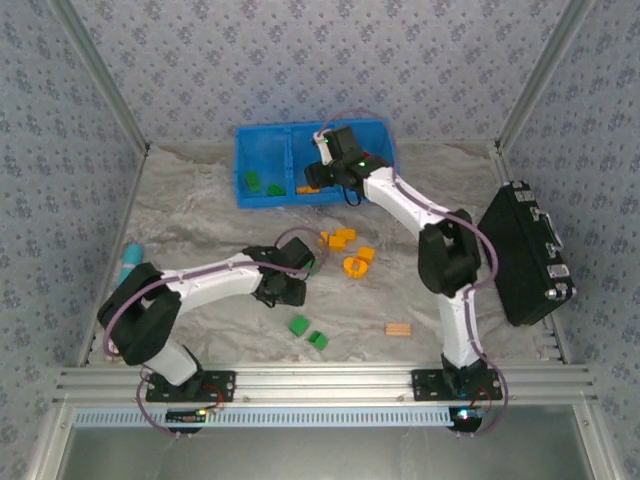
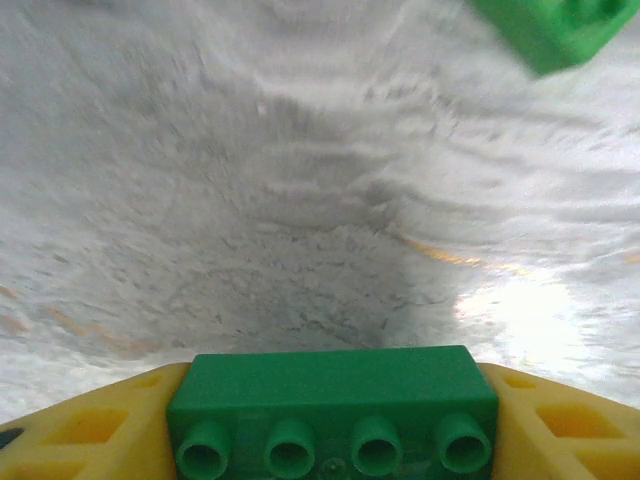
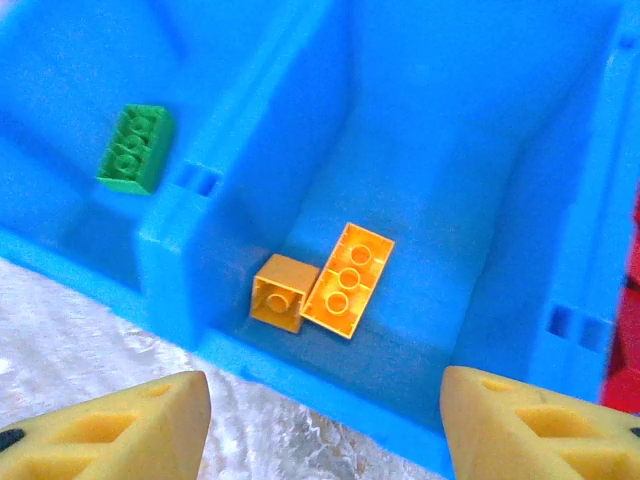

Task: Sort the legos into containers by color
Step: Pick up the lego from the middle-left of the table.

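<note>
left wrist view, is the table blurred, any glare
Left wrist: the table is motion-smeared, with a glare patch at right, while the near green brick is sharp. Right wrist: the blue bin looks slightly soft, evenly lit.

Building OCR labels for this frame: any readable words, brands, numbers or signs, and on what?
No readable text in any view.
black case: no legible label or brand; too small to tell.
blue bin: plain walls, no marking seen.
green brick: studs seen close up but blurred, nothing legible.
orange bricks: studs soft, nothing legible.
</note>
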